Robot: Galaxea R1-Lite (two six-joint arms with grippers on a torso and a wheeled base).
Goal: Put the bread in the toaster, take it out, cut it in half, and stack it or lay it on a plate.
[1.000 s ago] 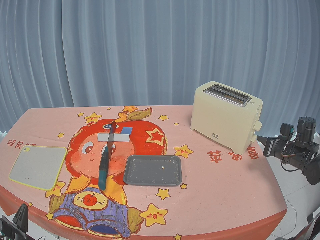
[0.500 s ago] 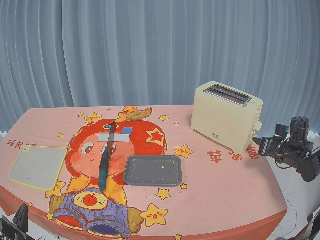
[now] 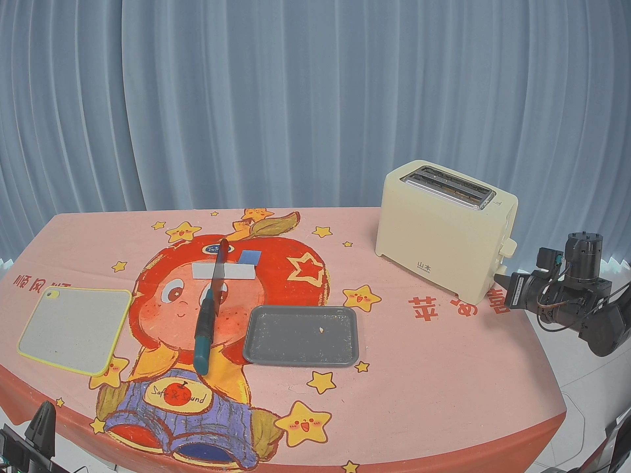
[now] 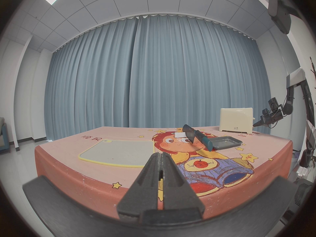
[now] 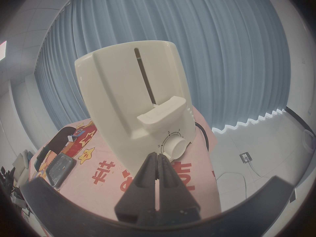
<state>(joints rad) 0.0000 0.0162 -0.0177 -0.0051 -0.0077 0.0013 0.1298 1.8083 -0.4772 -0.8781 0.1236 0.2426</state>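
Beside the control end of the cream plastic two-slot toaster (image 3: pixel 445 230), the right gripper (image 5: pixel 157 156) is stationed with its fingers pressed together and nothing between them. Its tips are just short of the round white dial (image 5: pixel 174 146) and below the cream push-down lever (image 5: pixel 162 113). The lever sits at the low end of its track.

No bread slice is visible on the table. Whether one is down inside the toaster's slots cannot be told, though the lowered lever suggests it.

Step in hand, by judgement: turning the dial with the closed fingertips. Recommended method:
- Keep the fingers closed as a single probe.
- Bring the tips against the side of the dial's grip, not under the lever's lip.
- Push on the dial's grip to turn it; too hard a push risks sliding the toaster.

The left gripper (image 4: pixel 161 168), likewise closed and empty, hangs well apart from the toaster, off the table edge. Between it and the toaster lie the white yellow-rimmed cutting board (image 3: pixel 72 326), the teal-handled knife (image 3: pixel 205 320) and the grey rectangular tray (image 3: pixel 289 344).
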